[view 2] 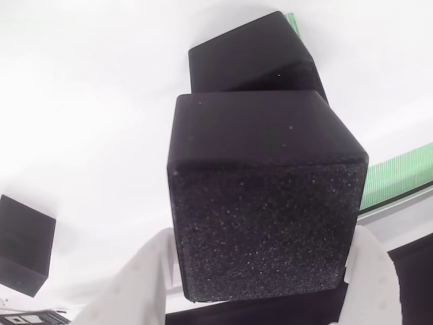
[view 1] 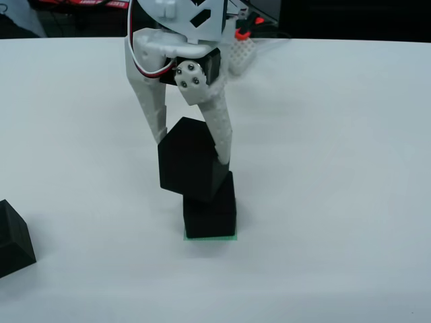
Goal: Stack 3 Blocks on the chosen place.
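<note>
Gripper [view 1: 194,149] clenches a tilted cube [view 1: 190,161] between its fingers.
The cube is above a second block [view 1: 210,210] on the green square [view 1: 211,238].

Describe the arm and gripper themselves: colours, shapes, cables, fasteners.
The gripper is white plastic with two long, tapering fingers, one ridged along its edge. A rounded white bracket with four dark screws joins it to a black servo block. Red, white and black wires loop beside the wrist.
</note>
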